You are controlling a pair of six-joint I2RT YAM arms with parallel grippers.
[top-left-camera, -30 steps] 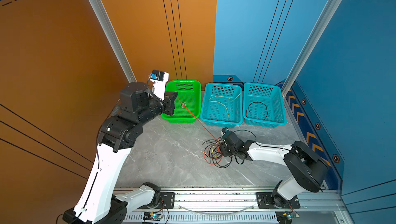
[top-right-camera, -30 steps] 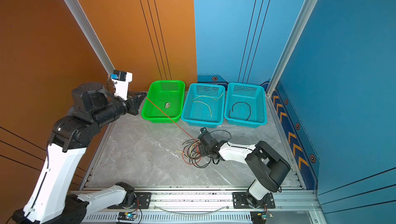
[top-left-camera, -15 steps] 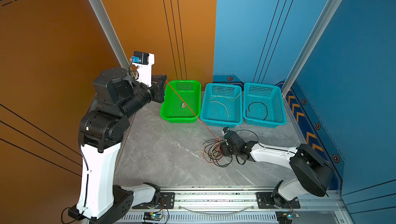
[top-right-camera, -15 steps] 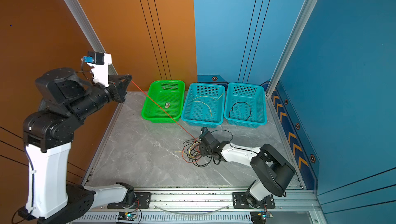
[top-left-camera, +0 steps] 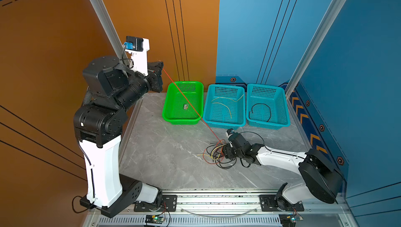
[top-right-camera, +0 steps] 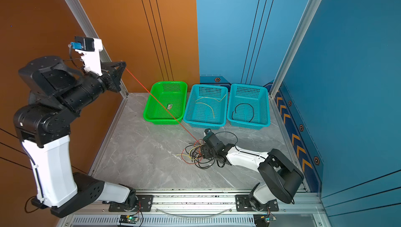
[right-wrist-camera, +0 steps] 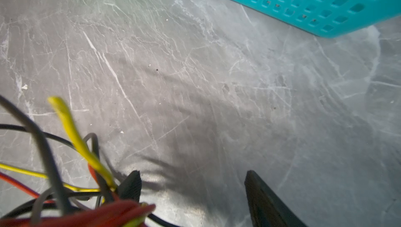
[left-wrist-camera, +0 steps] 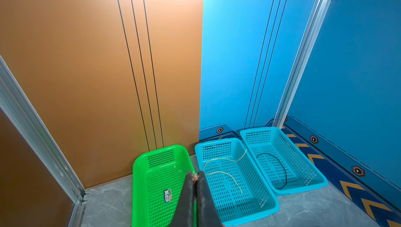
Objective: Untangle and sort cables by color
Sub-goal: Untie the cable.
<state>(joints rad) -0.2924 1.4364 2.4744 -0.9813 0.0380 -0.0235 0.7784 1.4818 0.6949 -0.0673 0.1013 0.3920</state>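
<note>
Now my left gripper (top-left-camera: 162, 65) pinches the red cable (top-left-camera: 184, 95), taut down to the tangle (top-left-camera: 214, 156) beside my spread right gripper (right-wrist-camera: 192, 172).

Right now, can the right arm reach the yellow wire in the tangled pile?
Probably yes. The right arm has its jaws open beside the tangle, and a yellow wire lies right next to one jaw.
</note>
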